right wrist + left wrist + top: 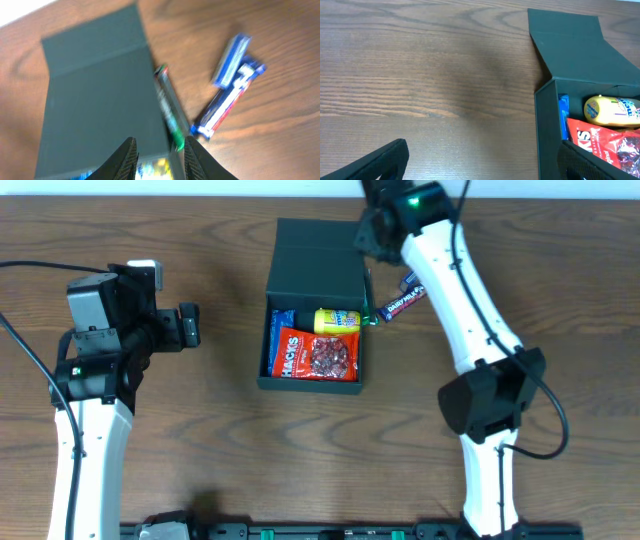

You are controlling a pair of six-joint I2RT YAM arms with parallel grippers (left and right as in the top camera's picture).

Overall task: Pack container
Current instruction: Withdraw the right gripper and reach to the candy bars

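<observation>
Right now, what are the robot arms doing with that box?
They are packing the dark teal-black cardboard box, open with its lid folded back. A red packet, a yellow packet and a blue packet lie inside. The right gripper hangs over the box's right edge, jaws apart, empty. Two blue wrapped bars lie on the table nearby. The left gripper sits open, off to the left.

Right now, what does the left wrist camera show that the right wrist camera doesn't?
Only the left wrist view: the red snack bag lying inside the box. Only the right wrist view: two blue bars on the table beside the box, and a blurred green item at its edge. Both: the dark box with its lid open, the yellow packet inside, and the wooden table.
</observation>
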